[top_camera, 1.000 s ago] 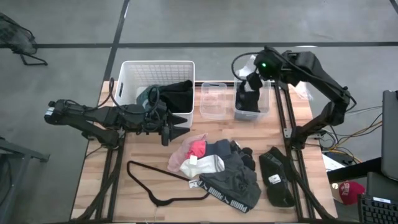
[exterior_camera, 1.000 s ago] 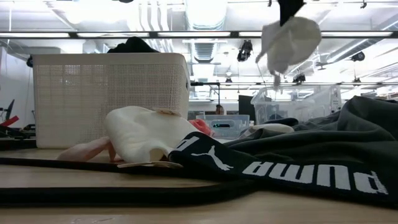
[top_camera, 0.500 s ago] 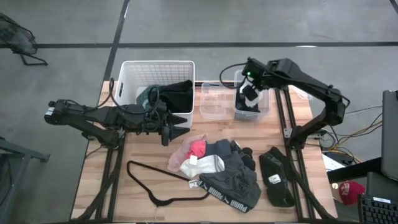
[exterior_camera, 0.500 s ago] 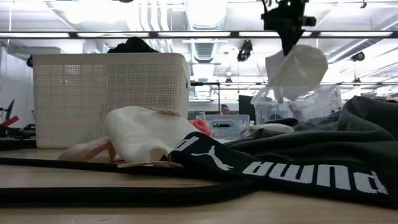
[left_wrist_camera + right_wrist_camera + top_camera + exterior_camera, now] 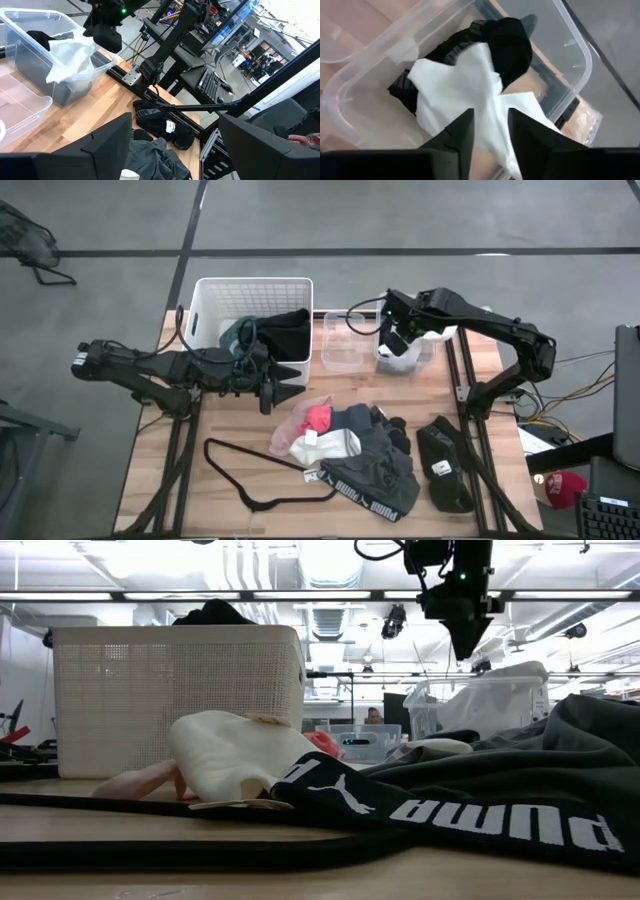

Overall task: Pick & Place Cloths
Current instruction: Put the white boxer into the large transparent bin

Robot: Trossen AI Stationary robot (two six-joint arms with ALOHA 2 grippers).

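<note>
Now my right tool (image 5: 466, 648) hangs parted and empty over the clear bin (image 5: 405, 352) near the surface's far right edge, white cloth (image 5: 480, 105) dropped inside, so I should rise straight clear.

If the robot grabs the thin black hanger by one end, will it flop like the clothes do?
Probably not. The hanger keeps its bent wire outline flat on the table, so it likely lifts stiffly. It looks thin, probably light, and might swing or slip.

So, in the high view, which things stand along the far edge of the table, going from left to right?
White basket with dark cloths → empty clear bin → clear bin holding the white cloth, with the right gripper above it.
</note>
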